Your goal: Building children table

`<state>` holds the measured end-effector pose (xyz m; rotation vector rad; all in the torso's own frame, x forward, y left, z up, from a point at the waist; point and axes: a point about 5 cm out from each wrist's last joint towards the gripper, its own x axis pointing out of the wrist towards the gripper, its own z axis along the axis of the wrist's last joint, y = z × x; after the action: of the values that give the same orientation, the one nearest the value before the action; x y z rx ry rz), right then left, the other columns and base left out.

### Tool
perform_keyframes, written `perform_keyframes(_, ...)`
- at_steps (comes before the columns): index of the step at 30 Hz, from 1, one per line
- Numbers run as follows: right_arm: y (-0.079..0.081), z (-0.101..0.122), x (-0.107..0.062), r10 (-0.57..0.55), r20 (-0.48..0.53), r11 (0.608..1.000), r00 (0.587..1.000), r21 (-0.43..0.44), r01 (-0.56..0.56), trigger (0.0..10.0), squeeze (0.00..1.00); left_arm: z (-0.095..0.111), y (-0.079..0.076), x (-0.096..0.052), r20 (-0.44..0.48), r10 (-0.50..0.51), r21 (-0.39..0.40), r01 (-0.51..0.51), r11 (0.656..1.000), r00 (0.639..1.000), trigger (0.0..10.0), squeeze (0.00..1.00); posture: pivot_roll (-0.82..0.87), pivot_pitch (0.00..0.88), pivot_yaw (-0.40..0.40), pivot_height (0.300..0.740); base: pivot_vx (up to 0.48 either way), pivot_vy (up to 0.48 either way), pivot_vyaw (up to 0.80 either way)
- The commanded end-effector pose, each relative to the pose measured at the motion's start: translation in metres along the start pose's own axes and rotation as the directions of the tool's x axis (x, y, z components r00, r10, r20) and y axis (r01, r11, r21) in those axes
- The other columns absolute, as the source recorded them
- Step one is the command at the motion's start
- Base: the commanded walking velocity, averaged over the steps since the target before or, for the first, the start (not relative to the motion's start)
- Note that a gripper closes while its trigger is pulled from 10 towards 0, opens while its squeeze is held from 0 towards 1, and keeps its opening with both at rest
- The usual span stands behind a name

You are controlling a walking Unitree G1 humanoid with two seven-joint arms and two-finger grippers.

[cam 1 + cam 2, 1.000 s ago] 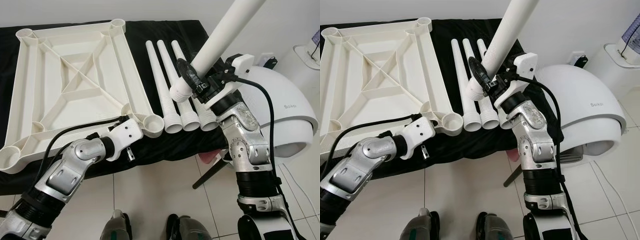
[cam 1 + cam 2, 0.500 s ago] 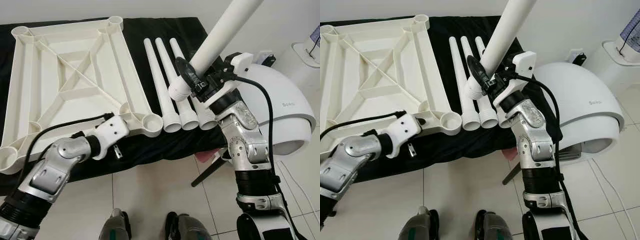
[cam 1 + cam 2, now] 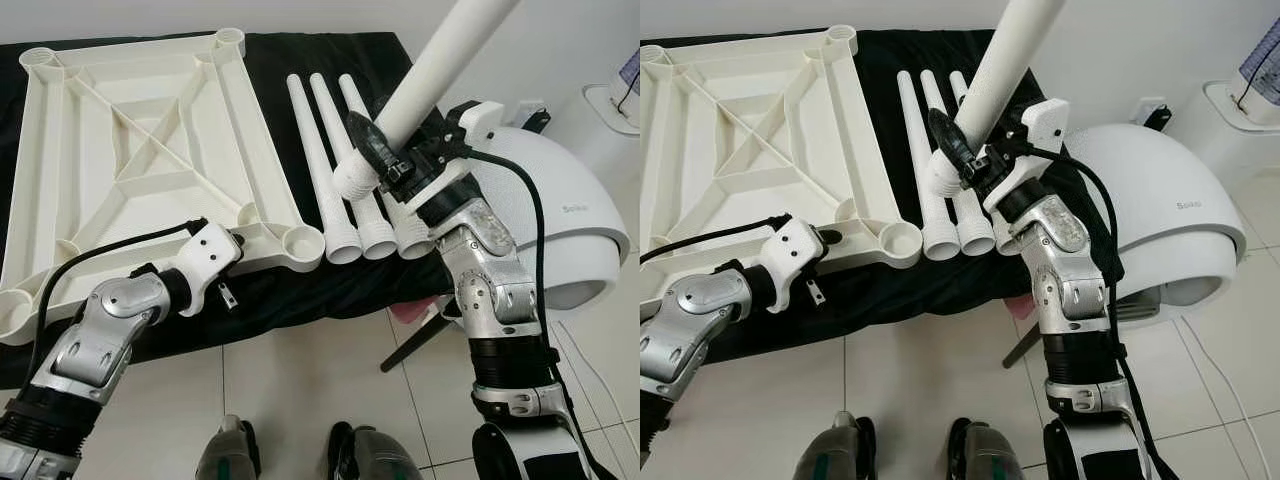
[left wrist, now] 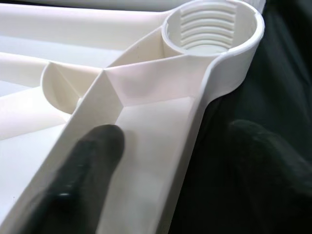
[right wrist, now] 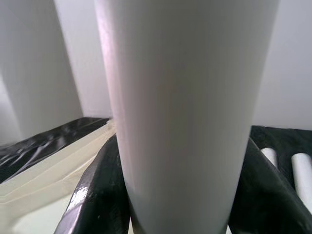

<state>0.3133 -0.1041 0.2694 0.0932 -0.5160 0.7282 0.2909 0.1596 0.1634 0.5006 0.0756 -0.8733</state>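
From the head camera I see the white table top lying upside down, ribs up, on a black cloth, with three loose table legs laid side by side just beside its right edge. My left wrist camera adds what the head view hides: the threaded leg socket at the near right corner of the top, and my left gripper spread open, one black finger lying in the frame's channel and the other blurred over the cloth, so the frame's outer wall sits between them. That left arm reaches forward low with its elbow bent, wrist at the near edge of the top. My right wrist camera shows the right gripper clamped on the fourth leg, fingers hugging both sides. In the head view my right arm stands upright, holding that leg tilted, ribbed end down above the loose legs, right of the corner socket. A white domed appliance sits at the far right.
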Motion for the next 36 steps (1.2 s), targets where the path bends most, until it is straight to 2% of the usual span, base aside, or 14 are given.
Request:
perform_keyframes(1, 0.008, 0.0, 0.0, 0.06, -0.007, 0.998, 0.998, 0.008, -0.06, 10.0, 0.0, -0.013, -0.005, 0.003, -0.046, 0.018, -0.039, -0.02, 0.999, 0.999, 0.0, 0.0, 0.03, 0.196, -0.055, 0.74, 0.0, 0.0, 0.0)
perform_keyframes(6, 0.018, -0.008, -0.004, 0.128, -0.049, 0.992, 0.991, 0.026, -0.126, 10.0, 0.0, -0.01, -0.007, 0.005, -0.028, -0.004, -0.037, 0.003, 0.999, 1.0, 0.0, 0.0, 0.03, 0.197, -0.054, 0.74, 0.0, 0.0, 0.0)
perform_keyframes(21, 0.022, -0.012, -0.007, 0.151, -0.072, 0.988, 0.986, 0.038, -0.149, 10.0, 0.0, -0.01, -0.006, 0.008, -0.006, 0.004, -0.044, -0.004, 0.999, 1.0, 0.0, 0.0, 0.03, 0.191, -0.053, 0.74, 0.0, 0.0, 0.0)
perform_keyframes(22, 0.023, -0.012, -0.007, 0.153, -0.072, 0.988, 0.986, 0.039, -0.15, 10.0, 0.0, -0.011, -0.005, 0.007, -0.01, 0.008, -0.045, -0.009, 0.999, 1.0, 2.0, 0.0, 0.03, 0.191, -0.053, 0.74, 0.0, 0.0, 0.0)
perform_keyframes(24, 0.023, -0.012, -0.007, 0.153, -0.072, 0.988, 0.986, 0.039, -0.15, 10.0, 0.0, -0.011, -0.005, 0.007, -0.01, 0.008, -0.045, -0.009, 0.999, 1.0, 2.0, 0.0, 0.03, 0.191, -0.053, 0.74, 0.0, 0.0, 0.0)
perform_keyframes(25, 0.023, -0.012, -0.007, 0.154, -0.072, 0.988, 0.985, 0.039, -0.151, 10.0, 0.0, -0.012, -0.005, 0.007, -0.014, 0.008, -0.045, -0.009, 0.999, 1.0, 4.8, 0.0, 0.03, 0.188, -0.055, 0.74, 0.0, 0.0, 0.0)
perform_keyframes(26, 0.023, -0.012, -0.007, 0.154, -0.072, 0.988, 0.985, 0.039, -0.151, 10.0, 0.0, -0.012, -0.005, 0.007, -0.014, 0.008, -0.045, -0.009, 0.999, 1.0, 4.8, 0.0, 0.03, 0.188, -0.055, 0.74, 0.0, 0.0, 0.0)
perform_keyframes(27, 0.023, -0.012, -0.007, 0.154, -0.071, 0.988, 0.985, 0.04, -0.152, 10.0, 0.0, -0.012, -0.005, 0.007, -0.018, 0.01, -0.041, -0.011, 0.999, 1.0, 10.0, 0.0, 0.03, 0.188, -0.055, 0.74, 0.0, 0.0, 0.0)
perform_keyframes(36, 0.022, -0.012, -0.006, 0.148, -0.063, 0.988, 0.987, 0.043, -0.145, 10.0, 0.0, -0.01, -0.005, 0.008, -0.006, 0.024, -0.056, -0.024, 0.998, 1.0, 10.0, 0.0, 0.04, 0.187, -0.063, 0.74, 0.0, 0.0, 0.0)
